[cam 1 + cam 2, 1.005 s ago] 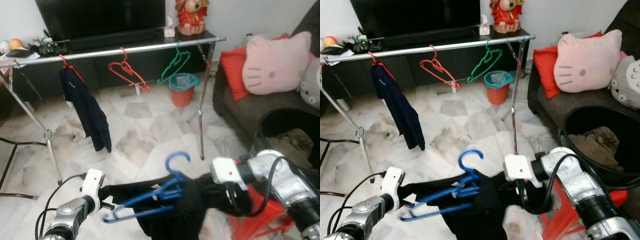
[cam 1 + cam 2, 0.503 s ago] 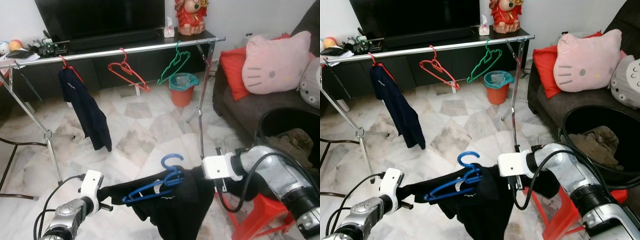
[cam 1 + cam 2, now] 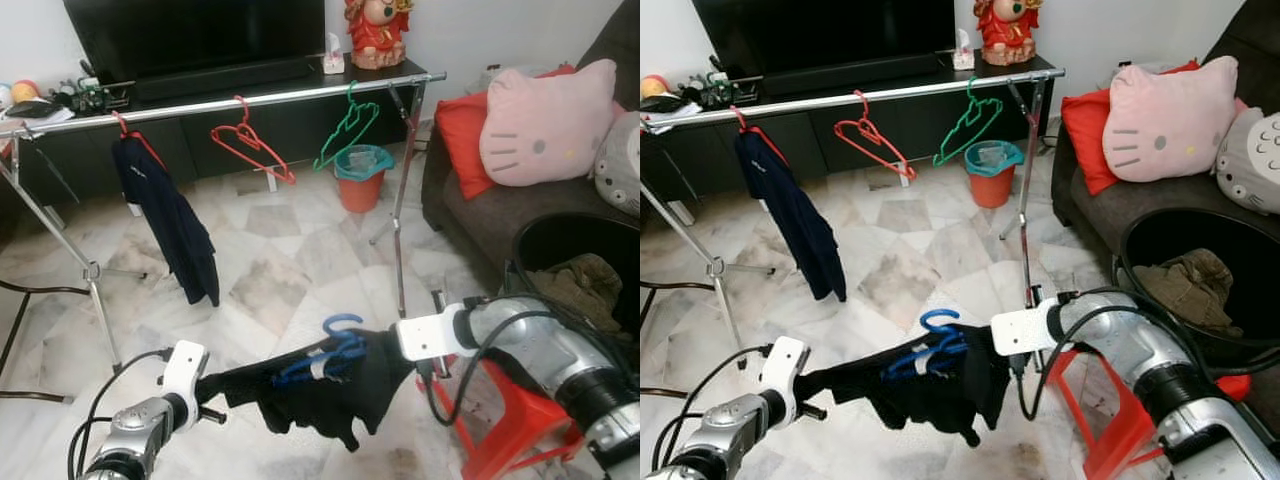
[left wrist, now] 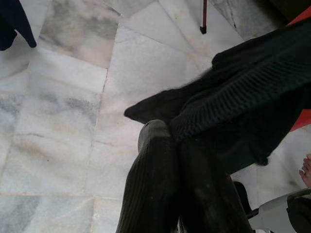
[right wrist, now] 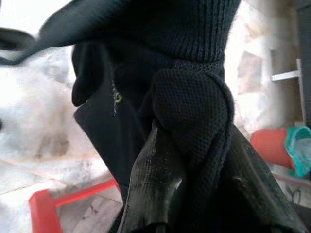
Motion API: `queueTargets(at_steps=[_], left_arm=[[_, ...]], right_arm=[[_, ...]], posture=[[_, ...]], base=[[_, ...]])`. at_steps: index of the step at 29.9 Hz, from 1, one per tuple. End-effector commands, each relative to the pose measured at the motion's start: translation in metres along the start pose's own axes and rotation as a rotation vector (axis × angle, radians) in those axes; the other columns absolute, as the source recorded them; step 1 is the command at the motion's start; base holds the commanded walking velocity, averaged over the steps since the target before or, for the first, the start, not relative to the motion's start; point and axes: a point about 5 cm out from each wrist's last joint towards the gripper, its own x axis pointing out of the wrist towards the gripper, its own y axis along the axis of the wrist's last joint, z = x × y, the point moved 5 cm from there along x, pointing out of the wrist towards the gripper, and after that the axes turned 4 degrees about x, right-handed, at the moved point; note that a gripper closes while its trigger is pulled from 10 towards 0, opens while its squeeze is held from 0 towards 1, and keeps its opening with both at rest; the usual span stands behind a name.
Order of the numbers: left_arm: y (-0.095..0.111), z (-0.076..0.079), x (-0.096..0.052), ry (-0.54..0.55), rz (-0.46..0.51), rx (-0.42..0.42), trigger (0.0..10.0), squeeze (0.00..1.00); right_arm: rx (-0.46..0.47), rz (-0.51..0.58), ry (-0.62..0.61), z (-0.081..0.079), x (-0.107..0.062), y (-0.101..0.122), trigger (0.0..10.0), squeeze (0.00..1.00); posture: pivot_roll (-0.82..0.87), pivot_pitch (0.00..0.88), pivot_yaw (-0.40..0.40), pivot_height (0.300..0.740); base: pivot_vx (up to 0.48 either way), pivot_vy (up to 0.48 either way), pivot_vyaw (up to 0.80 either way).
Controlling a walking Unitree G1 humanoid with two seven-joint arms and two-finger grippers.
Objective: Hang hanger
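A black knit garment is stretched between my two grippers, low over the marble floor. A blue hanger lies tucked into its top, hook up. My left gripper is shut on the garment's left end, and my right gripper is shut on its right end. In the right wrist view the fingers pinch a bunch of the knit. Beyond stands the silver clothes rail, carrying a red hanger, a green hanger and a navy garment.
The rail's right leg stands just beyond my right gripper. A red stool is under my right arm. A black basket of clothes and a sofa with a pink cushion are at the right. An orange bin stands behind the rail.
The garment has been pulled out flatter between the grippers instead of hanging in a bunch. The blue hanger has tipped lower into the cloth. My right gripper has moved left.
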Motion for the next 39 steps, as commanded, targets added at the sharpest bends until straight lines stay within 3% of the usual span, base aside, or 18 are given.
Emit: queueTargets(at_steps=[1, 6, 8, 12, 14, 15, 18, 25, 27, 34, 36, 39], left_arm=[[0.002, -0.009, -0.003, 0.015, -0.015, 0.002, 10.0, 0.00], [0.018, -0.008, 0.001, -0.005, 0.026, -0.011, 10.0, 0.00], [0.036, -0.008, 0.002, -0.042, 0.083, -0.030, 10.0, 0.00], [0.053, -0.008, 0.004, -0.058, 0.132, -0.040, 10.0, 0.00], [0.084, 0.000, 0.005, -0.130, 0.239, -0.077, 10.0, 0.00], [0.084, 0.000, 0.005, -0.130, 0.239, -0.077, 10.0, 0.00], [0.110, 0.016, 0.002, -0.253, 0.334, -0.075, 10.0, 0.00], [0.121, 0.033, -0.011, -0.397, 0.363, -0.034, 10.0, 0.00], [0.120, 0.035, -0.013, -0.412, 0.360, -0.036, 10.0, 0.00], [0.117, 0.048, -0.022, -0.497, 0.337, -0.011, 10.0, 0.00], [0.114, 0.055, -0.024, -0.524, 0.319, 0.032, 10.0, 0.00], [0.108, 0.059, -0.024, -0.532, 0.279, 0.070, 10.0, 0.00]], right_arm=[[0.004, 0.001, -0.063, 0.011, 0.003, 0.005, 0.0, 0.00], [0.056, 0.051, -0.064, -0.007, 0.022, 0.020, 0.0, 0.00], [0.104, 0.077, -0.063, -0.018, 0.034, 0.029, 0.0, 0.00], [0.129, 0.081, -0.047, -0.026, 0.040, 0.033, 0.0, 0.00], [0.167, 0.051, -0.051, -0.034, 0.048, 0.030, 0.0, 0.00], [0.167, 0.051, -0.051, -0.034, 0.048, 0.030, 0.0, 0.00], [0.195, -0.020, -0.093, -0.039, 0.054, 0.018, 0.0, 0.00], [0.344, -0.188, -0.306, -0.024, 0.055, -0.009, 0.0, 0.00], [0.373, -0.189, -0.336, -0.022, 0.055, -0.009, 0.0, 0.00], [0.555, -0.042, -0.434, -0.001, 0.063, 0.021, 0.0, 0.00], [0.611, 0.019, -0.466, 0.009, 0.064, 0.033, 0.0, 0.00], [0.629, 0.048, -0.459, 0.012, 0.066, 0.039, 0.0, 0.00]], posture=[[0.00, 0.000, 0.088, 0.740], [0.00, 0.000, 0.084, 0.740], [0.01, 0.000, 0.088, 0.740], [0.01, 0.000, 0.087, 0.740], [0.01, 0.000, 0.087, 0.740], [0.01, 0.000, 0.087, 0.740], [0.02, 0.000, 0.079, 0.740], [0.03, 0.000, 0.071, 0.740], [0.04, 0.000, 0.069, 0.740], [0.04, 0.000, 0.067, 0.740], [0.05, 0.000, 0.068, 0.740], [0.05, 0.000, 0.067, 0.740]], base=[[0.000, 0.000, 0.00], [0.000, 0.000, 0.00], [0.000, 0.000, 0.00], [0.000, 0.000, 0.00], [0.000, 0.000, 0.00], [0.000, 0.000, 0.00], [0.000, 0.000, 0.00], [0.000, 0.000, 0.00], [0.000, 0.000, 0.00], [0.000, 0.000, 0.00], [0.000, 0.000, 0.00], [0.000, 0.000, 0.00]])
